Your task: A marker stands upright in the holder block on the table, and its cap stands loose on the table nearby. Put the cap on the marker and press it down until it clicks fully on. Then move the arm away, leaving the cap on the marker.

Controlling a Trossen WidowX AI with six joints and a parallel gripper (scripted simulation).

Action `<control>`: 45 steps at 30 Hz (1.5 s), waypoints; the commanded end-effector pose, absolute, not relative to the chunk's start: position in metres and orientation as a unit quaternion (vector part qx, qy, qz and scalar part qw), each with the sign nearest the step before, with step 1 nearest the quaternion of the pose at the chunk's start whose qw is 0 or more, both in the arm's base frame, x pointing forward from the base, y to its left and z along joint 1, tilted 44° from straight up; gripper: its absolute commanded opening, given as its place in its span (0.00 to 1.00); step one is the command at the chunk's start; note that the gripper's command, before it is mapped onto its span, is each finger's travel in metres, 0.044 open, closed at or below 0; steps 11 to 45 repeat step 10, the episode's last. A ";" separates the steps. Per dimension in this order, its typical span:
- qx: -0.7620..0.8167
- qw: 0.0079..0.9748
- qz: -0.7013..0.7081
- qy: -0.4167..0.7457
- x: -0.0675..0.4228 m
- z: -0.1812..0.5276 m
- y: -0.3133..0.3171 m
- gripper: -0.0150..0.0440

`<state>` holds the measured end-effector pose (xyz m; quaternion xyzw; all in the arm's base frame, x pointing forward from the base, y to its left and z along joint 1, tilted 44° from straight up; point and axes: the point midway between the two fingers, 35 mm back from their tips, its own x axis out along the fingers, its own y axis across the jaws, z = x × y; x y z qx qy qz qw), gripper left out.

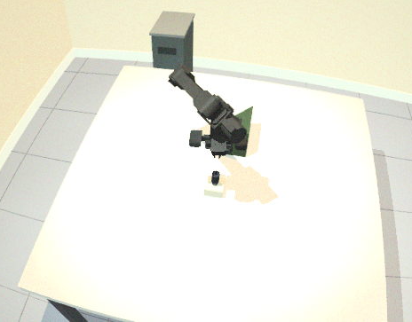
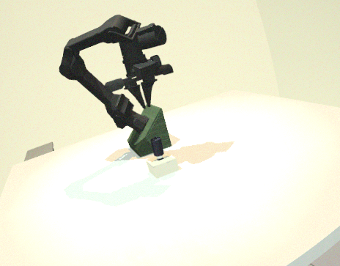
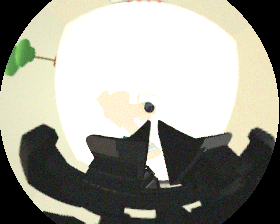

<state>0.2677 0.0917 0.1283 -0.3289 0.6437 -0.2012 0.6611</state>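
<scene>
The dark cap point(image 1: 216, 177) sits on top of the marker, which stands upright in the pale holder block point(image 1: 214, 191) near the middle of the table. The exterior view shows the same cap point(image 2: 157, 147) on the block point(image 2: 161, 165). My gripper point(image 1: 217, 154) hangs well above and behind the cap, fingers pointing down point(image 2: 144, 104). The fingers stand nearly together with nothing between them. In the wrist view the fingertips meet just below the small dark cap top point(image 3: 149, 106), far beneath.
A green wedge point(image 1: 245, 130) stands at the arm's base, just behind the holder block point(image 2: 151, 130). A grey cabinet point(image 1: 172, 40) stands on the floor beyond the table's far edge.
</scene>
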 end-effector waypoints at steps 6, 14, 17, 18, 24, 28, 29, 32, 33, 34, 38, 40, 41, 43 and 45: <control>-0.328 0.657 -0.203 0.648 0.268 0.128 0.093 0.70; -0.328 0.657 -0.203 0.648 0.268 0.128 0.093 0.88; -0.328 0.657 -0.203 0.648 0.268 0.128 0.093 0.88; -0.328 0.657 -0.203 0.648 0.268 0.128 0.093 0.88; -0.328 0.657 -0.203 0.648 0.268 0.128 0.093 0.88; -0.328 0.657 -0.203 0.648 0.268 0.128 0.093 0.88; -0.328 0.657 -0.203 0.648 0.268 0.128 0.093 0.88; -0.328 0.657 -0.203 0.648 0.268 0.128 0.093 0.88; -0.328 0.657 -0.203 0.648 0.268 0.128 0.093 0.88; -0.328 0.657 -0.203 0.648 0.268 0.128 0.093 0.88; -0.328 0.657 -0.203 0.648 0.268 0.128 0.093 0.88; -0.328 0.657 -0.203 0.648 0.268 0.128 0.093 0.88; -0.328 0.657 -0.203 0.648 0.268 0.128 0.093 0.88; -0.328 0.657 -0.203 0.648 0.268 0.128 0.093 0.88; -0.328 0.657 -0.203 0.648 0.268 0.128 0.093 0.88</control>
